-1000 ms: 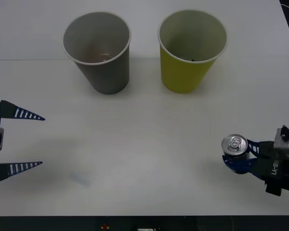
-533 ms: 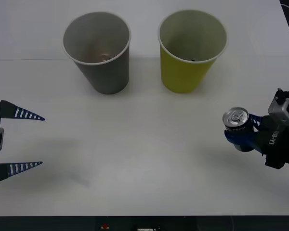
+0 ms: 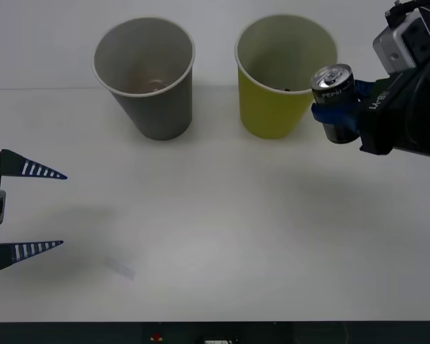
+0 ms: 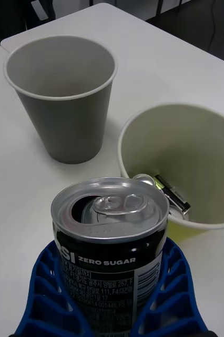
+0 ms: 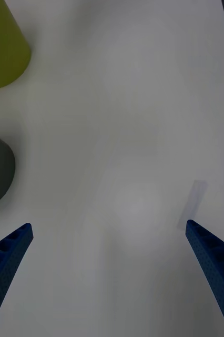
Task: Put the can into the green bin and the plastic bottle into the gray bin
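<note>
Left gripper [image 3: 29,210] parked near table edge, fingers spread wide, nothing in them. Right gripper [image 3: 342,109] pinches the can [image 3: 333,92] upright, off the table, just beside the green bin [image 3: 282,79] on its right. Bin mouth lies leftward, w/ something already inside. Gray bin [image 3: 149,80] farther left.

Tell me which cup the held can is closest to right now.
The green bin. The right gripper, shut on the can, holds it just beside that cup's rim; the gray bin stands farther off, toward the open left gripper.
</note>
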Motion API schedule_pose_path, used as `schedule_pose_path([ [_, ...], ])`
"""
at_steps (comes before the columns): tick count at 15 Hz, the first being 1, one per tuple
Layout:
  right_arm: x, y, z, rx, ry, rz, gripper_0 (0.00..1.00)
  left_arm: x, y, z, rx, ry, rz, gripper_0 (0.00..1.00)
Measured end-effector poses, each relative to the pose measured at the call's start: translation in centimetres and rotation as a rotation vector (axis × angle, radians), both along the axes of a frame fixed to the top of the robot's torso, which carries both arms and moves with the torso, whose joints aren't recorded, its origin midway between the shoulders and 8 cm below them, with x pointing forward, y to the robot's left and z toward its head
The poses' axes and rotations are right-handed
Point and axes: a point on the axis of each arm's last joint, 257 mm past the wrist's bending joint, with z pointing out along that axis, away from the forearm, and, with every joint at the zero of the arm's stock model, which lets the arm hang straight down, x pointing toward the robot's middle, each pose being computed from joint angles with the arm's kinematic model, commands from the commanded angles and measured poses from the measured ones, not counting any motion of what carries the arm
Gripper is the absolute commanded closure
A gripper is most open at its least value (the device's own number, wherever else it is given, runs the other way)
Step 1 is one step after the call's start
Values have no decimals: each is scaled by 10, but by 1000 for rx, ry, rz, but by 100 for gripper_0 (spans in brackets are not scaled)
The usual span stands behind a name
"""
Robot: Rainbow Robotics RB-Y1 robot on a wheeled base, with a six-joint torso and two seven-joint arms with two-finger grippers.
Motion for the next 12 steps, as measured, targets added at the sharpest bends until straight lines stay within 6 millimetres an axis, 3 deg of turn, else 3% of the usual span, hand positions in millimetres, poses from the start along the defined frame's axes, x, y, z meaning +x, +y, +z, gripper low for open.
schedule_pose_path([
  [8, 91, 13, 62, 56, 17, -56, 100, 0, 0, 0, 0, 0, 0, 0],
  [12, 133, 15, 65, 17, 70, -138, 100, 0, 0, 0, 0, 0, 0, 0],
])
